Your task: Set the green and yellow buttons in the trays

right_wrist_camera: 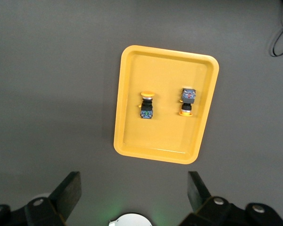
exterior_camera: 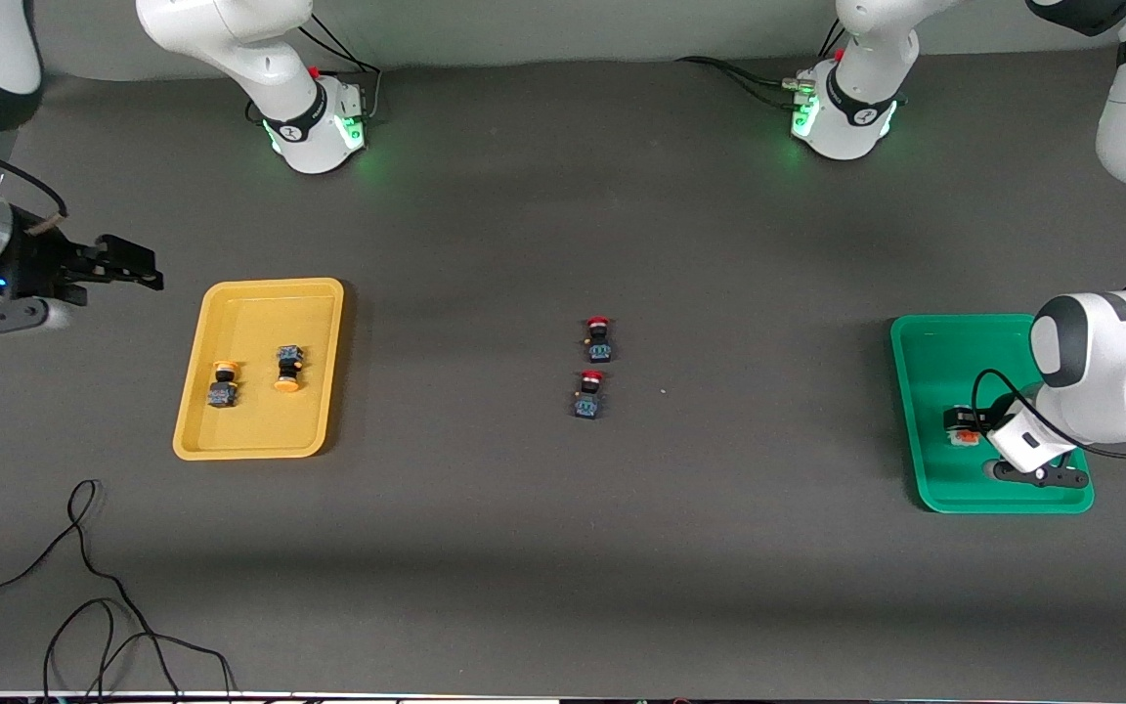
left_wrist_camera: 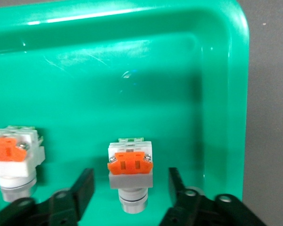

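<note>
The grey worktop (exterior_camera: 563, 548) fills the front view. At that view's middle left lies the yellow tray (exterior_camera: 231, 445), and at middle right the green tray (exterior_camera: 925, 372), each far toward its own arm's end.

The left hand (exterior_camera: 1037, 476) is low inside the green tray, near the tray's middle in the front view. Its fingers (left_wrist_camera: 82, 186) stand apart on either side of a white-grey button with an orange face (left_wrist_camera: 130, 165), clear of it and gripping nothing. A second white-grey button (left_wrist_camera: 12, 153) sits beside the first, at the left edge of the left wrist view; both rest on the tray floor.

The right hand (exterior_camera: 133, 264) waits in the air at the front view's left edge, above bare worktop, spread wide and empty.

Two yellow-capped buttons (exterior_camera: 223, 383) (exterior_camera: 287, 368) lie side by side in the yellow tray. Two red-capped switches (exterior_camera: 598, 337) (exterior_camera: 589, 393) sit on the worktop at the frame's centre, one just below the other
</note>
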{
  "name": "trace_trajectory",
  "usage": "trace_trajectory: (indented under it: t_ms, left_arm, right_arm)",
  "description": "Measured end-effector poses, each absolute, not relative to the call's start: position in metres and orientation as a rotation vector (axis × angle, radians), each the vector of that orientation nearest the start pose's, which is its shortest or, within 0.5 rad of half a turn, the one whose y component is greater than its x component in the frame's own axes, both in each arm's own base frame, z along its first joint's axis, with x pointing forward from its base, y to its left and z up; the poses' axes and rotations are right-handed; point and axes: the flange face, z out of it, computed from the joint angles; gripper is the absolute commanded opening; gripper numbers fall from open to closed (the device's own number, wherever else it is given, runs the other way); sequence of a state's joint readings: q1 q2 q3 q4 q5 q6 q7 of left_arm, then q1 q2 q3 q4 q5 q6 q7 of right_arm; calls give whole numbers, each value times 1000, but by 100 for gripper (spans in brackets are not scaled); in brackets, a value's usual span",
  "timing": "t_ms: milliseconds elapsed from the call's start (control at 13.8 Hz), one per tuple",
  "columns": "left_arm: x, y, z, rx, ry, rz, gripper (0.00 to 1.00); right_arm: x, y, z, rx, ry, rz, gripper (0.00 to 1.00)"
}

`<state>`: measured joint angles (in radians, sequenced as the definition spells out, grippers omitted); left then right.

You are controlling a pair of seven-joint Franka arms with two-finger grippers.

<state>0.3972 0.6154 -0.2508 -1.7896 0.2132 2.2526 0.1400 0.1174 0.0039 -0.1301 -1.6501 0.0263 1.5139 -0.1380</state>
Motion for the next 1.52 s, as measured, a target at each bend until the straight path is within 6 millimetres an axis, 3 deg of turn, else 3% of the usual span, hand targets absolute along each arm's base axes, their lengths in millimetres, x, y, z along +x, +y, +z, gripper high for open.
trace_trajectory:
  t_ms: [145,217,361,578,723,1229,1518]
  left_arm:
    - [637,110,227,-3129,162,219,100]
    - [639,110,249,-3119,161,244,100]
    - [641,106,311,-3090,161,320,100]
    - [632,83,419,-3048,176,436,100]
    - [622,69,468,-3030,186,467,100]
    - [597,10,570,-3008,295,395,100]
    - [596,13,575,-3041,284,397,100]
  right_arm:
    - [541,-18,584,-3094,-151,205,100]
    - [540,-24,585,-3095,-131,203,100]
    - [540,-31,586,-3119,-91,200,100]
    - [541,-27,593,-3145,-82,170,100]
    - [543,-26,597,-3147,-82,153,100]
    - [548,-14,600,-3151,-73,138,100]
    - [550,-16,604,-3152,-63,120,100]
